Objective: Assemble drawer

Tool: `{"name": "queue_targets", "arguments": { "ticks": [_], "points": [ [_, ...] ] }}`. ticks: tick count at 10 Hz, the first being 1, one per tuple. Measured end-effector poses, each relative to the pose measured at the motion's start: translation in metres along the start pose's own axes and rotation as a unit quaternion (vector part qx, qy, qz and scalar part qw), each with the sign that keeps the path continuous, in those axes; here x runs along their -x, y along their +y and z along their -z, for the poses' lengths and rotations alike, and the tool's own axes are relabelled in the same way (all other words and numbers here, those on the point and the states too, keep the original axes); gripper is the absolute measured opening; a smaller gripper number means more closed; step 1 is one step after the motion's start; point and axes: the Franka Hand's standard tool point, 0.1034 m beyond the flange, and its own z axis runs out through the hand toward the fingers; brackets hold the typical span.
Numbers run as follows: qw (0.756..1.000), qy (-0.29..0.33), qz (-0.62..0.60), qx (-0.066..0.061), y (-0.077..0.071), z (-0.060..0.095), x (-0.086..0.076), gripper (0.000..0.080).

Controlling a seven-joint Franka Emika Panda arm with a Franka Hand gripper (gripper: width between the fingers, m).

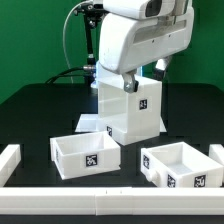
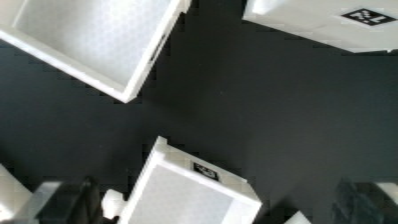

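Note:
A tall white drawer case [image 1: 130, 110] stands at the table's middle. Two open white drawer boxes with marker tags sit in front of it, one [image 1: 85, 156] toward the exterior view's left and one [image 1: 182, 166] toward its right. My gripper [image 1: 132, 84] hangs in front of the case, largely hidden by the arm. In the wrist view my gripper [image 2: 214, 202] is open, with its dark fingers [image 2: 63, 200] wide apart on either side of a white tagged part [image 2: 196, 185], not touching it. Two more white parts show there, one [image 2: 89, 40] open and hollow and one [image 2: 338, 18] tagged.
A low white rail [image 1: 110, 196] runs along the table's front edge. Short white blocks stand at the exterior view's left [image 1: 8, 160] and right [image 1: 216, 152]. Cables hang behind the arm [image 1: 70, 40]. The tabletop is black.

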Motion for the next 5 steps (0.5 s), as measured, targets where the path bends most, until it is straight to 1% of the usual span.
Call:
{"name": "queue_targets", "arguments": {
  "ticks": [4,5],
  "points": [
    [1.000,0.000,0.000,-0.001,-0.0002,-0.0001,-0.0002,0.0650],
    [1.000,-0.003,-0.016,-0.007,-0.0016,-0.0028,0.0005,0.0650]
  ]
}}
